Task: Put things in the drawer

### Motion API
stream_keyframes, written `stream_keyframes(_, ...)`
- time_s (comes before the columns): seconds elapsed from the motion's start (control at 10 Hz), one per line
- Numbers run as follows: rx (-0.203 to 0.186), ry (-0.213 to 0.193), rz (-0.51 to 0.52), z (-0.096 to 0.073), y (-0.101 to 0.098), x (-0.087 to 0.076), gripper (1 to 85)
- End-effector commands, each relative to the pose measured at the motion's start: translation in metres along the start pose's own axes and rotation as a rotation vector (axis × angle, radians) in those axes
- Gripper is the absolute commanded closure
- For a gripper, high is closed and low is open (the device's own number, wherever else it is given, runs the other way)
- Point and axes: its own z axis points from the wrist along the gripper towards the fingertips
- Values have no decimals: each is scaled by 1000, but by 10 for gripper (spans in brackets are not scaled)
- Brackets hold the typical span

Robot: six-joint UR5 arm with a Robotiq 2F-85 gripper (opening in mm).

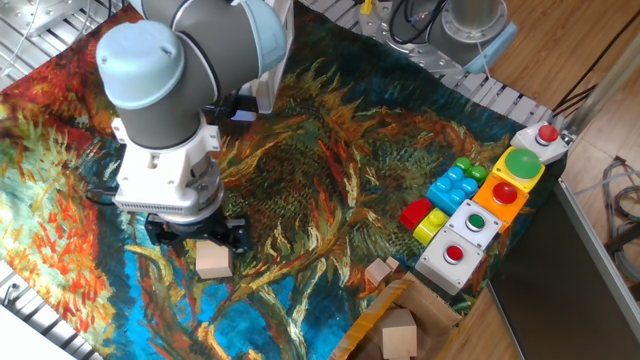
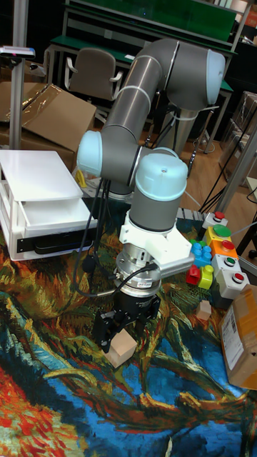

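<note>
A pale-wood cube [image 1: 213, 260] lies on the patterned cloth at the near left. My gripper [image 1: 199, 240] hangs low right over it, its dark fingers open; in the tall fixed view the cube [image 2: 123, 348] shows between and just in front of the fingers of the gripper [image 2: 126, 337]. I cannot tell whether they touch it. A smaller wood cube [image 1: 378, 272] rests near the cloth's front edge, and is also seen in the tall view [image 2: 204, 310]. The white cabinet [image 2: 41, 187] stands at the back left with its dark drawer [image 2: 57, 243] at the bottom.
Coloured toy bricks [image 1: 448, 188] and a box of push buttons [image 1: 478, 220] sit at the right. A brown cardboard box [image 1: 372, 318] at the front edge holds another wood cube [image 1: 398, 334]. My arm's bulk [image 1: 150, 100] hides most of the cabinet in the fixed view.
</note>
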Motion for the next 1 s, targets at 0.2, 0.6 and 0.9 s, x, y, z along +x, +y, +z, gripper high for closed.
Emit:
stream_keyframes(0.2,9,2,5,15,-5,3,73)
stream_keyframes(0.6,-24,-26,60,21,9,-5,130)
stream_keyframes(0.9,18,-38,132,19,-1,-9,840)
